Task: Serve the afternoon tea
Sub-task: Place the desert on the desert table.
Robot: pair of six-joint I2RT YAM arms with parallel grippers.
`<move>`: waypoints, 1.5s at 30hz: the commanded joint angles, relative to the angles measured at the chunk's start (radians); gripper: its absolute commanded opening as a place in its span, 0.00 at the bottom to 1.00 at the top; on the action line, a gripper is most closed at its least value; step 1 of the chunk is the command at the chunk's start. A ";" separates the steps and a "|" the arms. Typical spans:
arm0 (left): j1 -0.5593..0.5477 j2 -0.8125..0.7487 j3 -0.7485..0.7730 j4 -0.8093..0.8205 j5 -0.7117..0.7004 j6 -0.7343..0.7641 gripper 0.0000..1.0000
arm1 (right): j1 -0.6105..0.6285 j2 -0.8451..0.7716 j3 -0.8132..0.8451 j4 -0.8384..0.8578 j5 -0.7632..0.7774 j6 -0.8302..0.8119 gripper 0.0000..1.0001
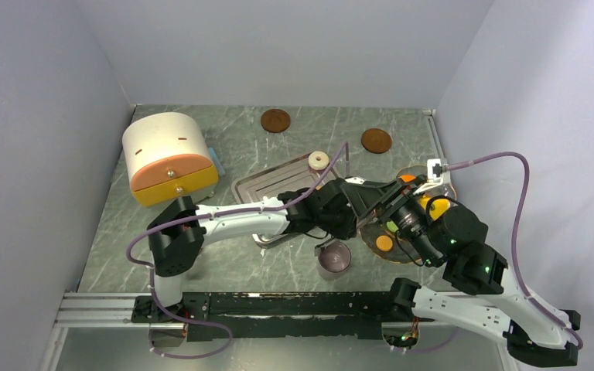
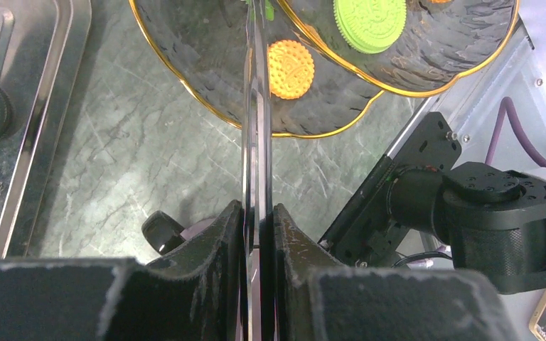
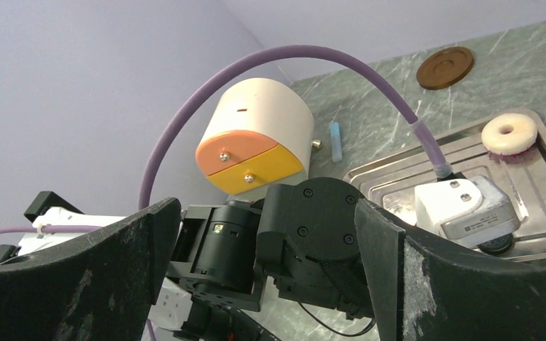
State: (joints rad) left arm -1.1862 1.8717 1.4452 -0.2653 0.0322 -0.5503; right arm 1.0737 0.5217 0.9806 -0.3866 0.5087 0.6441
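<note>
left gripper [image 2: 258, 209] clamped on thin shiny strip [image 2: 257, 114] above plates [image 2: 185, 85], likely to steady or carry them | right gripper [image 3: 268, 213] apart, empty | orange treat [image 2: 291, 69], green treat [image 2: 370, 21] on plates, 2 o'clock of mug [image 1: 333, 259]

Back wall [image 1: 278, 46]: plain pale lavender-grey, closing off the far side of my table.
Left wall [image 1: 39, 154]: same flat colour, on my left.
Right wall [image 1: 541, 93]: same again, brighter toward the top.
Tabletop [image 1: 224, 131]: dark green marble pattern with pale veins.
Near edge: a slotted aluminium rail [image 1: 93, 309] runs along it.
Light: soft and even, with a faint sheen on the marble.
</note>
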 commanded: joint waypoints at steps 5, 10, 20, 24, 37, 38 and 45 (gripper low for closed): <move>-0.024 0.044 0.032 0.117 0.065 -0.002 0.05 | 0.003 0.014 0.012 0.017 0.004 0.001 0.97; -0.026 0.052 0.047 0.098 0.080 0.000 0.05 | 0.003 0.012 0.010 0.019 0.005 0.002 0.97; -0.027 0.054 0.038 0.115 0.090 -0.008 0.16 | 0.003 0.006 0.007 0.017 0.008 0.003 0.97; -0.027 0.039 0.042 0.070 0.052 -0.005 0.24 | 0.003 0.012 0.013 0.011 0.004 0.006 0.97; -0.027 -0.022 0.063 -0.047 -0.031 0.033 0.46 | 0.004 -0.006 -0.013 0.016 0.002 0.011 0.97; -0.027 -0.024 0.063 -0.052 -0.031 0.033 0.47 | 0.003 -0.002 -0.009 0.013 0.001 0.009 0.97; -0.026 -0.049 0.081 -0.114 -0.104 0.039 0.47 | 0.003 0.003 0.000 0.028 0.001 -0.004 0.97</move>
State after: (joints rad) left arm -1.2072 1.8801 1.4723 -0.3447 -0.0086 -0.5304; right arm 1.0737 0.5282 0.9722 -0.3862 0.5045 0.6510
